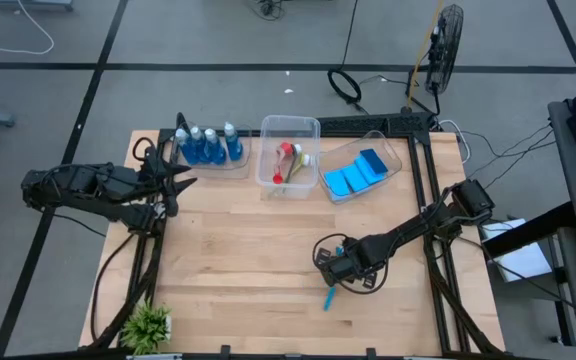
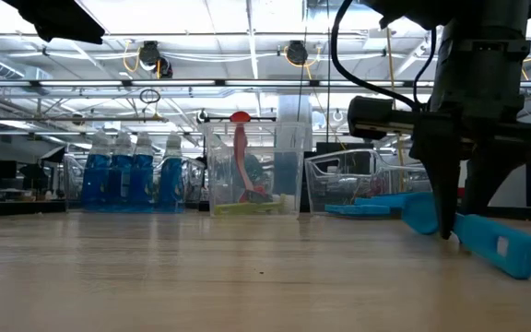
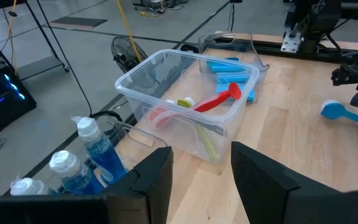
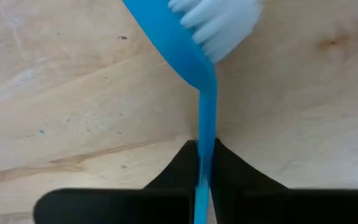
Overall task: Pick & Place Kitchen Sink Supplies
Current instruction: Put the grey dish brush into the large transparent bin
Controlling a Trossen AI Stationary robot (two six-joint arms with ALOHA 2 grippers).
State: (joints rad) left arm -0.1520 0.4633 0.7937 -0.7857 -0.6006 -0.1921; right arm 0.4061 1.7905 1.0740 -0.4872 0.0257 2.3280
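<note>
I'm watching the right claw [image 1: 334,268] pinching the blue brush [image 1: 328,297] down on the table [image 1: 238,270].

The table is carrying three clear tubs along its far edge: the left one [image 1: 213,165] is holding the blue-liquid bottles [image 1: 208,146], the middle one [image 3: 166,87] is holding a red brush [image 3: 219,99], and the right one [image 1: 383,150] is holding the blue sponges [image 1: 358,173]. The left claw [image 1: 183,182] is hanging just beside the bottles with its fingers standing narrowly apart and gripping nothing. The right claw's fingers are closing on the blue brush's thin handle, its white bristles [image 4: 219,22] lying against the wood, well apart from the tubs.
</note>
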